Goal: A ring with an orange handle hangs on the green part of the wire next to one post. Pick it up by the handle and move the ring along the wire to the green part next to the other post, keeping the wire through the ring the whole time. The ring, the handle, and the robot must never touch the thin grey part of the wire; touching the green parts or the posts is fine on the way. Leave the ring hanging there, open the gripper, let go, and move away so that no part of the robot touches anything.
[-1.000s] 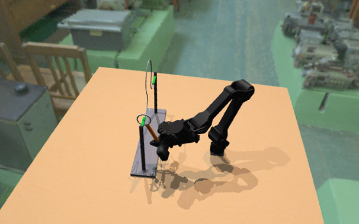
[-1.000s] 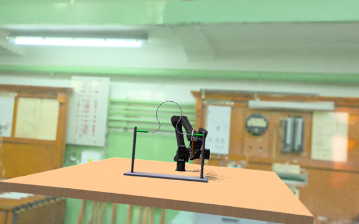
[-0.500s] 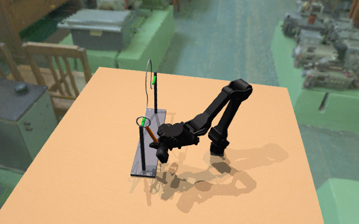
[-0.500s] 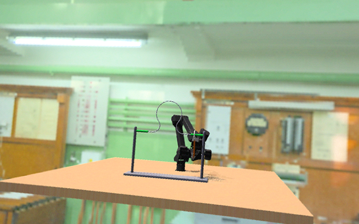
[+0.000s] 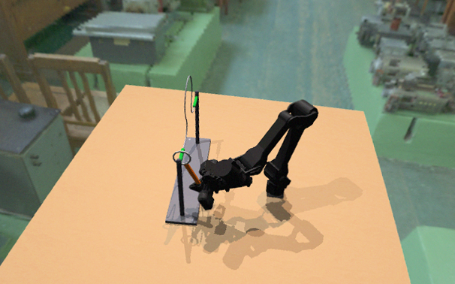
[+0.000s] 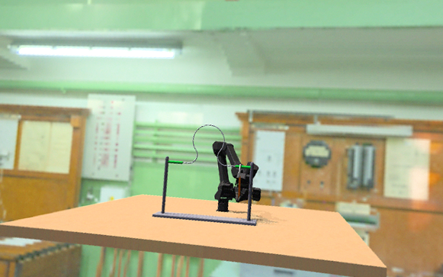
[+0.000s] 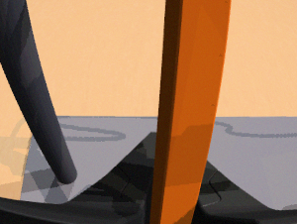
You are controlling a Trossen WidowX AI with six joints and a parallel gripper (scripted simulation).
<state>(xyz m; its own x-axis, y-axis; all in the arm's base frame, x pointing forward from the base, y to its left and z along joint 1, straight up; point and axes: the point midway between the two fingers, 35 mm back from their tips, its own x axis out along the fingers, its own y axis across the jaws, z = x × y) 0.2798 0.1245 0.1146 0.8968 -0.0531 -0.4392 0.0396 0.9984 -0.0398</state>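
Note:
My gripper is shut on the orange handle, which rises from between the fingertips. The ring at its upper end is around the near green part, close to the near post. Whether the ring touches the green part cannot be told. The thin grey wire curves up in a tall loop to the far green part by the far post.
Both posts stand on a grey base plate on the wooden table. The near post is left of the handle in the wrist view. The wire's loop is well above the gripper.

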